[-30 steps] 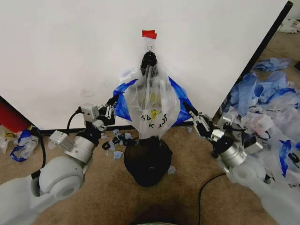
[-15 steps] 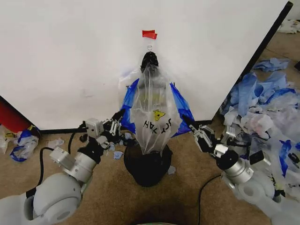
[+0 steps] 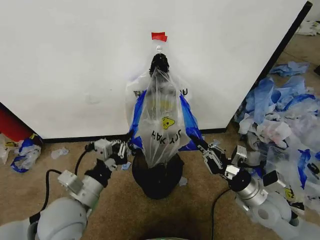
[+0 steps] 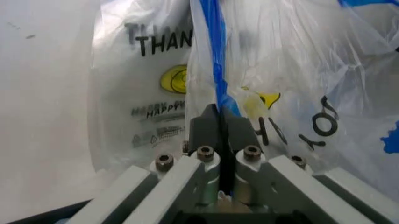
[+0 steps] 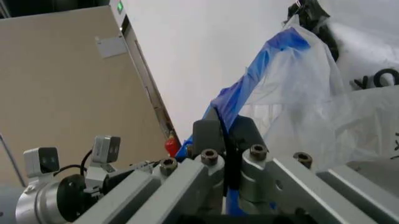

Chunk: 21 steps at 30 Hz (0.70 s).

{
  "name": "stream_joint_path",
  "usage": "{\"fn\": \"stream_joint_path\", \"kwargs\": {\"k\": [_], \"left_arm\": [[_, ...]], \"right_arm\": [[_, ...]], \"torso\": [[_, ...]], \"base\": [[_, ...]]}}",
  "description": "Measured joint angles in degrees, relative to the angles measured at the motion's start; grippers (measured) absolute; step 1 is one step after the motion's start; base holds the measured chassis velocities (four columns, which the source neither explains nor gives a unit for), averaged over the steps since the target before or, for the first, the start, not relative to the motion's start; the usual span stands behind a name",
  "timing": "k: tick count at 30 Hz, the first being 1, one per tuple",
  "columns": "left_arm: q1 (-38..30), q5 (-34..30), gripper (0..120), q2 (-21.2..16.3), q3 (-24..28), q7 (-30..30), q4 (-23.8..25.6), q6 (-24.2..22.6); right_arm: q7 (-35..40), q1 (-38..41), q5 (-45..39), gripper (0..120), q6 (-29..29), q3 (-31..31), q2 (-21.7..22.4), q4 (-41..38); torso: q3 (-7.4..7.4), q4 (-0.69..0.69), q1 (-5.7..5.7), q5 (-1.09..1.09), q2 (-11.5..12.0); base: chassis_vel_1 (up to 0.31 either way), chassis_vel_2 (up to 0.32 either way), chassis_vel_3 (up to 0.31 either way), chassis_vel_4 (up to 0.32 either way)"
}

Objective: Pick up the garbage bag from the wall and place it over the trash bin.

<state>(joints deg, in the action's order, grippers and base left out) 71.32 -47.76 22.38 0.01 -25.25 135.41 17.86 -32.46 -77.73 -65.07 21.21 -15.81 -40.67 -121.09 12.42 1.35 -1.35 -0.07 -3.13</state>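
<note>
Both grippers' fingers [image 4: 219, 122] on garbage bag [image 3: 161, 125].

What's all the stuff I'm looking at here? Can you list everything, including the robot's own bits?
See-through plastic garbage bags with black lettering and yellow smiley faces: at least two, hanging against the wall, the front one with blue film and its lower end at the bin's mouth.
Large flat white wall panel with a black edge strip: one, behind the bags.
Red tape piece: one, on the wall above the bags.
Small round black wire-mesh trash bin: one, on the tan floor below the bags.
Loose blue and clear plastic bags: a heap, on the floor to the right.
Red object: one, at the wall's lower left edge.
Left gripper: shut on the front bag's left blue edge.
Right gripper: shut on the front bag's right blue edge.
</note>
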Motion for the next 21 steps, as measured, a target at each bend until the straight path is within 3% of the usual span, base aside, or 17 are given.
{"fn": "stream_joint_path", "kwargs": {"k": [17, 21], "left_arm": [[1.75, 1.27, 0, -0.30, -0.01, 0.16, -0.30, 0.70], [5.51, 2.11, 0, -0.42, -2.79, 1.32, 0.43, 1.11]], "right_arm": [[-1.21, -2.36, 1.55, 0, 0.88, -0.01, -0.43, 0.70], [-1.36, -3.08, 1.96, 0, 1.04, -0.22, -0.33, 0.27]], "torso": [[0.00, 0.01, 0.00, 0.00, 0.00], [0.00, -0.01, 0.00, 0.02, 0.00]], "base": [[0.000, 0.000, 0.000, 0.000], [0.000, 0.000, 0.000, 0.000]]}}
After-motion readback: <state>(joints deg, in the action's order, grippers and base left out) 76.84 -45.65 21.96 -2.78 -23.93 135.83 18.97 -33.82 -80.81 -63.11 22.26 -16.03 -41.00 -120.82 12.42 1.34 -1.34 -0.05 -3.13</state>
